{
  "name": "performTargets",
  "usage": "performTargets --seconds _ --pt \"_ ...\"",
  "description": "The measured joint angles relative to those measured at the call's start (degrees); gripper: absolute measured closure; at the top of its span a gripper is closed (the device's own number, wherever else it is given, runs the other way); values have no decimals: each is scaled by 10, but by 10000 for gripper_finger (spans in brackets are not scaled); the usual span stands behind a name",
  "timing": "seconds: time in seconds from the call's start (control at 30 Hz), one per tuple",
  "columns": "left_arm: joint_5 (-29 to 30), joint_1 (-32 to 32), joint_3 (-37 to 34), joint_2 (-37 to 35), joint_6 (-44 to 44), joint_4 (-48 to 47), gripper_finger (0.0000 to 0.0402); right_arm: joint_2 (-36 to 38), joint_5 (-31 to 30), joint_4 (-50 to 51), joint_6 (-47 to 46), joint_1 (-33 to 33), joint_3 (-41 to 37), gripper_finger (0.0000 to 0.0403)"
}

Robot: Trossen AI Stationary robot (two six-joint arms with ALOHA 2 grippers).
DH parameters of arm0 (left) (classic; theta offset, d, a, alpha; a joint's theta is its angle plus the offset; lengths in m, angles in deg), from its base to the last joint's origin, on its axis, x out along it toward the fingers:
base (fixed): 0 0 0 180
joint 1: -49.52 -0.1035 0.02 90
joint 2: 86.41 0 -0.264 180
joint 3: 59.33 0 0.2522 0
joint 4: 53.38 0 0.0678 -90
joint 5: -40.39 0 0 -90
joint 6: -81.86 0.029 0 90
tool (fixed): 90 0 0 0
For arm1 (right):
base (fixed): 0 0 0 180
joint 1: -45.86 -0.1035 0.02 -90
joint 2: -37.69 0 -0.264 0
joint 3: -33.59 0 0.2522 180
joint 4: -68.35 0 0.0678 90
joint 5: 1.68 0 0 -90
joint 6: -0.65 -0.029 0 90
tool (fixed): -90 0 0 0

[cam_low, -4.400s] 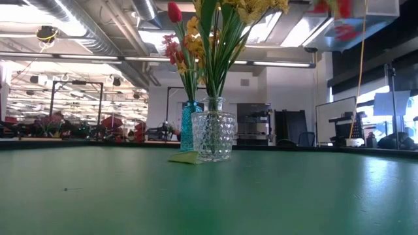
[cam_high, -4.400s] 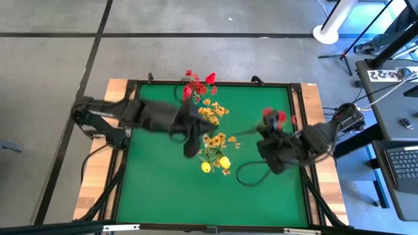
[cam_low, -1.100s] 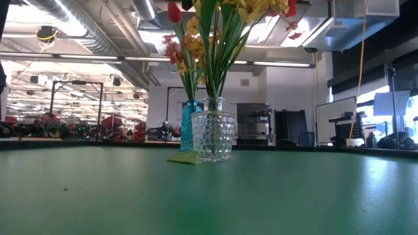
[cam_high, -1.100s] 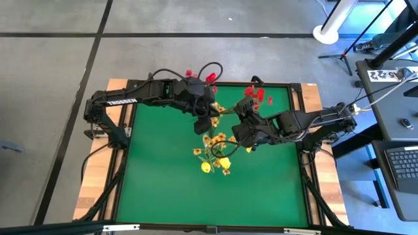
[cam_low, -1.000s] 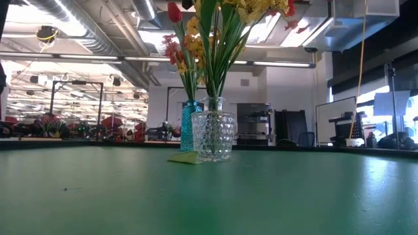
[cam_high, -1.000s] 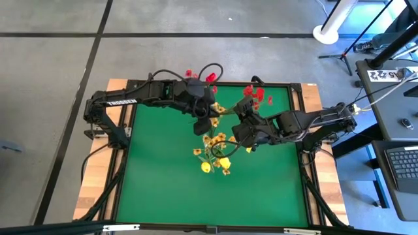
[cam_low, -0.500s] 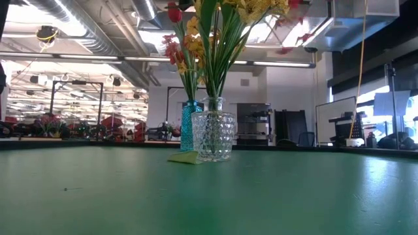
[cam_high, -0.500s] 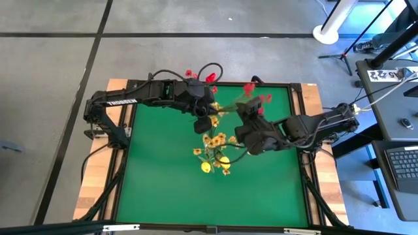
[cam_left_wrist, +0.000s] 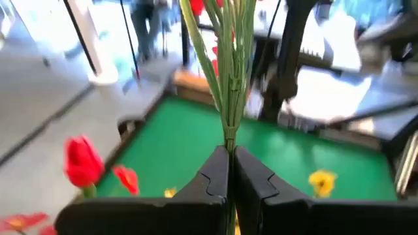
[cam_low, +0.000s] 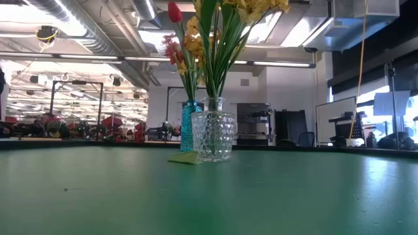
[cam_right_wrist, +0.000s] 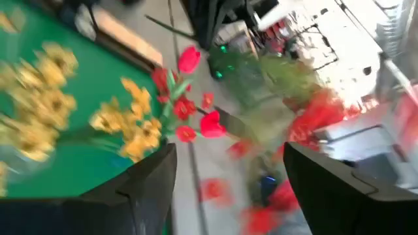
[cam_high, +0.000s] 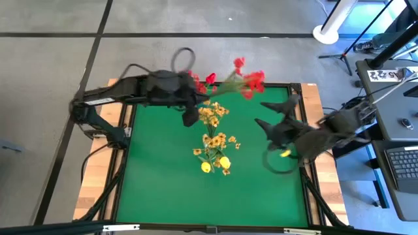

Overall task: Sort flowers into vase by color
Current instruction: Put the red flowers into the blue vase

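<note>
Desk point(cam_high: 163, 183), green top in a dark frame on a wooden base; grey floor on all sides, a laptop point(cam_high: 401, 166) on a side bench to the right.

Clear cut-glass vase point(cam_low: 213, 137), near the far middle of the desk, holding yellow-orange flowers point(cam_high: 214, 151) on green stems. Blue vase point(cam_low: 189, 127) behind it, with a clear gap between, holding red flowers point(cam_low: 174, 12) with some yellow among them. A pale scrap point(cam_low: 184, 158) lay flat at the foot of the glass vase.

Left gripper point(cam_left_wrist: 230, 175), over the far edge of the desk beside the blue vase; fingers point(cam_left_wrist: 215, 176) clamped together on the green stems of a red sprig point(cam_high: 247, 77), whose blooms hung out past the desk's far rim.

Right gripper point(cam_right_wrist: 228, 170), over the right part of the desk, well apart from both vases; fingers point(cam_right_wrist: 147, 179) spread wide, nothing between them.

Change from a second before: the right gripper then stood close against the vases with the red sprig at it; it had since let go and drawn back toward the right rim, while the left arm had swung the sprig outward.

Open room: the near half of the desk and its left side lay bare; the vases crowded only the far middle.
</note>
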Motion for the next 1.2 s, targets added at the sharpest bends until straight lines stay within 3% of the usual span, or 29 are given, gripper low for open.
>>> performTargets --seconds 0.27,0.4,0.53,0.67,0.87,1.03,1.2 --pt "80 81 -1 -84 32 50 402 70 81 2 -119 -38 -10 139" --pt "101 114 -61 -116 64 118 401 86 101 4 -149 -38 -43 145" --pt "110 120 -197 -170 106 259 401 98 100 3 -167 -38 -91 152" --pt "106 113 -374 -245 160 481 401 113 94 1 -184 -38 -142 158" --pt "35 84 -633 -344 189 810 400 155 93 -42 -221 -36 -229 162" --pt "-5 52 -786 -356 169 1017 400 214 197 -157 -206 22 -331 162" --pt "-19 32 -870 -348 162 1122 400 285 293 -297 -162 131 -450 162"
